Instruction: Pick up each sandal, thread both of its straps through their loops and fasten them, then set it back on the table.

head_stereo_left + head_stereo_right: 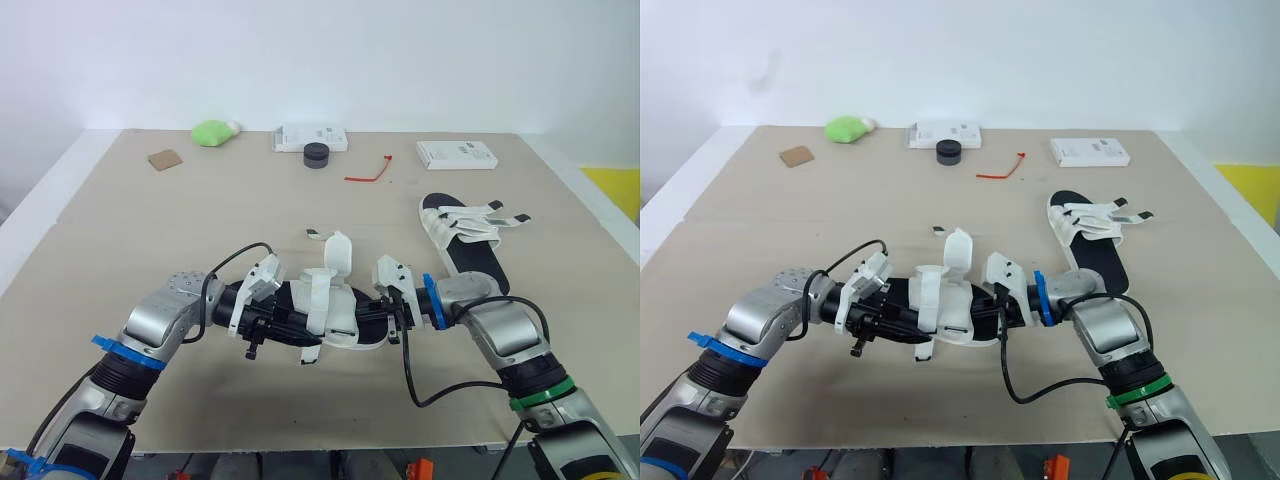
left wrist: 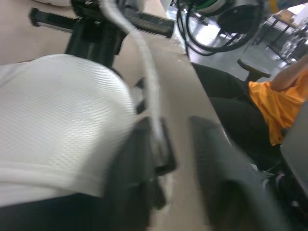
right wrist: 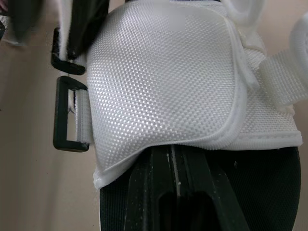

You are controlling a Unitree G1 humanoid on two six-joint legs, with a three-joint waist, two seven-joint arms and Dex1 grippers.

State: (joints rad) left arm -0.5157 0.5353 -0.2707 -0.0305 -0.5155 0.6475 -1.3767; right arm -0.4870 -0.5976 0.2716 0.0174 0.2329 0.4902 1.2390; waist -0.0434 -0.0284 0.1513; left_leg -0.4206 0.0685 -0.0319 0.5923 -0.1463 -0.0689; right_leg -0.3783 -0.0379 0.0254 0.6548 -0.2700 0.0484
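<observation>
The sandal (image 1: 330, 310) sits between both grippers, near the second sandal (image 1: 470, 245), on its left and nearer the robot. The right gripper (image 1: 392, 312) is shut over the insole. The left gripper (image 1: 258, 330) is by the strap and loop on the sandal's near side; its grip cannot be determined. One strap (image 1: 338, 255) stands unfastened and the loop (image 3: 65, 115) is empty. Judged step: threading. Next move calls for feeding the strap tip through that loop.

A tan table (image 1: 100, 200) stands before a plain white wall (image 1: 320, 50).
</observation>
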